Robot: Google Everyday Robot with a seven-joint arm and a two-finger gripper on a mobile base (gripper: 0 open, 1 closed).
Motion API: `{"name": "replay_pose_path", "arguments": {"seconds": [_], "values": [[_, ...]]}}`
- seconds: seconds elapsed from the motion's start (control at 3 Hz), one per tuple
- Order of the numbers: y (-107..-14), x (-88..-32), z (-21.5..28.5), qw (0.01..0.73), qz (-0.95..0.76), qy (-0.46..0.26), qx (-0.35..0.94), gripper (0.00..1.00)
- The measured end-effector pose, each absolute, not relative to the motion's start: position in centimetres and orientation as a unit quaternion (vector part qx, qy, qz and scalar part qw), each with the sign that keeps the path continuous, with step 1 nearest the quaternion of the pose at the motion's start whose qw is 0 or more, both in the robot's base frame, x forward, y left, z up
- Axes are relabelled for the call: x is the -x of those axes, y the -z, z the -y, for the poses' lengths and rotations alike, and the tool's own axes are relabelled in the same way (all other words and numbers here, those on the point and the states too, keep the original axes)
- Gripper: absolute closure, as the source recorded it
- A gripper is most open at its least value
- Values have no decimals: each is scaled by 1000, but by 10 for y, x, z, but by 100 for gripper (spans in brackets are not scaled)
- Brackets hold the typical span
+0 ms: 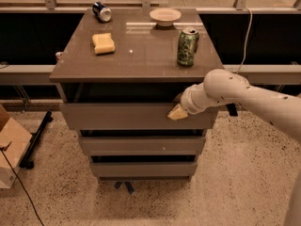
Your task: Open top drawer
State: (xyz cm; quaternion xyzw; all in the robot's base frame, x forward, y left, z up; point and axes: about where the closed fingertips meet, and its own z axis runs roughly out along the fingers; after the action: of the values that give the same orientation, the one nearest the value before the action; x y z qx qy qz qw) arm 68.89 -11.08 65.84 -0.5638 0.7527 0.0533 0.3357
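The top drawer (pixel 122 117) is the widest of three grey-brown fronts under the brown cabinet top (pixel 141 60). It stands slightly forward, with a dark gap above its top edge. My gripper (pixel 178 112), tan-tipped on a white arm coming from the right, sits at the top edge of this drawer front, right of centre. The middle drawer (pixel 141 145) with a small white dot and the narrow bottom drawer (pixel 143 169) are below it.
On the cabinet top stand a green can (pixel 187 47), a white bowl (pixel 165 16), a yellow sponge (pixel 103 43) and a blue can lying down (pixel 101 12). A cardboard box (pixel 9 149) and a black stand foot (pixel 35 140) are on the floor at the left.
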Motion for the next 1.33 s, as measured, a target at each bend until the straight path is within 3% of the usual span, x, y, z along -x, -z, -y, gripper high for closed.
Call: {"name": "replay_pose_path", "arguments": {"seconds": [0.67, 1.0, 1.33], "values": [[-661, -667, 110, 321, -755, -63, 569, 33], [-660, -667, 110, 320, -755, -64, 569, 2], [-660, -667, 109, 320, -755, -64, 569, 0]]}}
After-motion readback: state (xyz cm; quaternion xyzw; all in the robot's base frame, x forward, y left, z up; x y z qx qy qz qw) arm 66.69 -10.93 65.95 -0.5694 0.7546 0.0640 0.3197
